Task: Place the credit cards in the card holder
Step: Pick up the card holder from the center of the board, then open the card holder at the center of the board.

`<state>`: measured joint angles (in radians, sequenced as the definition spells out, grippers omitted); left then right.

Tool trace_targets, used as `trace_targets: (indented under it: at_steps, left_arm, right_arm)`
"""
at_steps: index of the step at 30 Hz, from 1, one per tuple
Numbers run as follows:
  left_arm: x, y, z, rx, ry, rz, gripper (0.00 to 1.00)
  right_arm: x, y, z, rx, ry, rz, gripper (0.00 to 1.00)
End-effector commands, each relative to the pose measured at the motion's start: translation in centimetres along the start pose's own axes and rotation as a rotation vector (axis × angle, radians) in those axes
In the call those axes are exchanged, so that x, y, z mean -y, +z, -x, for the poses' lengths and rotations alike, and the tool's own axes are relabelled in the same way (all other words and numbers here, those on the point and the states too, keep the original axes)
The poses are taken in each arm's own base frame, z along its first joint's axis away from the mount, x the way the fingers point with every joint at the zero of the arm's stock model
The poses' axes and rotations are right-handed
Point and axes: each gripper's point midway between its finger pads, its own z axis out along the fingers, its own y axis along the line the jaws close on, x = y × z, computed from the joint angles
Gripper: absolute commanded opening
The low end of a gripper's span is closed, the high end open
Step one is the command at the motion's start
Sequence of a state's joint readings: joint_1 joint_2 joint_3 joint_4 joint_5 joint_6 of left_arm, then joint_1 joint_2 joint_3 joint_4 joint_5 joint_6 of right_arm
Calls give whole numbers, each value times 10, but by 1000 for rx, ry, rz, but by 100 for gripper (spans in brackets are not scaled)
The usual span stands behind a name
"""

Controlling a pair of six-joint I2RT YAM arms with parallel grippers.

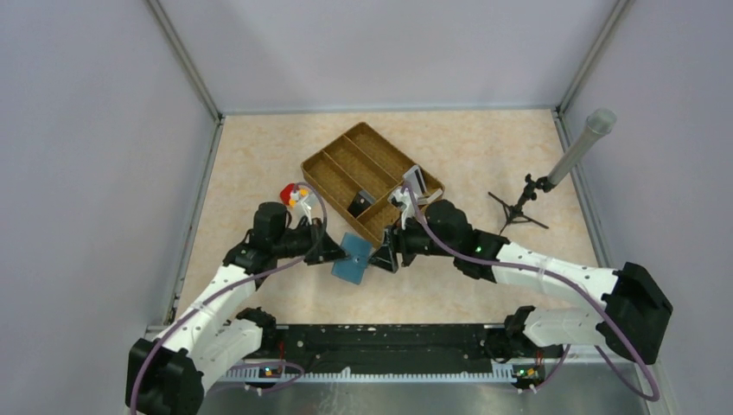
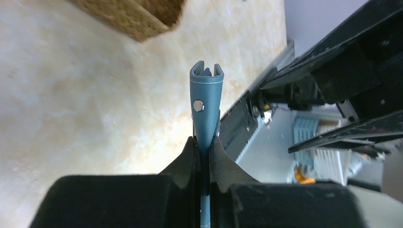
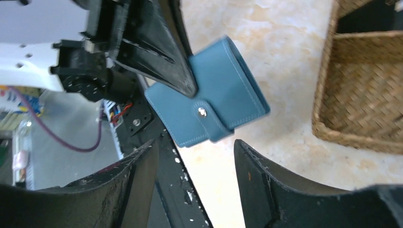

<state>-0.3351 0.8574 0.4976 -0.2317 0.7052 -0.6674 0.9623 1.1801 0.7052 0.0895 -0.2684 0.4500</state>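
L gripper [image 2: 203, 142] is clamping card holder [image 3: 214, 99] by one edge, mid-air at centre of top view, tab snapped shut. R gripper [image 3: 195, 142] is hanging open just beside it. Risk: holder twisting or slipping out of the thin edge grip if R tugs the tab.

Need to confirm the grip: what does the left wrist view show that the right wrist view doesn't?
Only left wrist: the small teal-blue folded wallet edge-on, pinched in the shut left hand. Only right wrist: the wallet's flat face with its tab snapped closed, and the right hand open, one finger either side, not closed on it. Both: the wallet, left hand and brown woven tray.
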Motion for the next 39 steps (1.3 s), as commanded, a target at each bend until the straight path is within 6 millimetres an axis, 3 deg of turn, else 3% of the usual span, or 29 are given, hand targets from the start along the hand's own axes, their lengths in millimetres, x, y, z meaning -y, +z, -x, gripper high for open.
trace_targets:
  at_steps: [1,11,18,24,29,32,34,39]
  left_arm:
    - [28,-10,-25,-183,55,-161,0]
    - [59,-23,-37,-246,91,-351,0]
    - [78,-33,-41,-260,128,-467,0]
    - [78,-33,-41,-254,129,-462,0]
    - [72,-28,-40,-252,113,-431,0]
    - [68,-25,-38,-248,110,-398,0]
    - [65,-24,-38,-244,108,-378,0]
    - [48,-14,-33,-215,54,-272,0]
  right_arm:
    - [-32,-13,-1,-95,-104,215,58]
    - [-54,-13,-14,-180,-86,403,51]
    - [-53,-2,-13,-173,-74,422,50]
    - [-69,1,-9,-163,-64,524,43]
    - [-89,0,-10,-163,-94,596,28]
    - [-99,2,-16,-185,-109,628,17]
    - [-102,3,-19,-198,-115,637,2]
    - [-109,-6,-26,-239,-145,664,0]
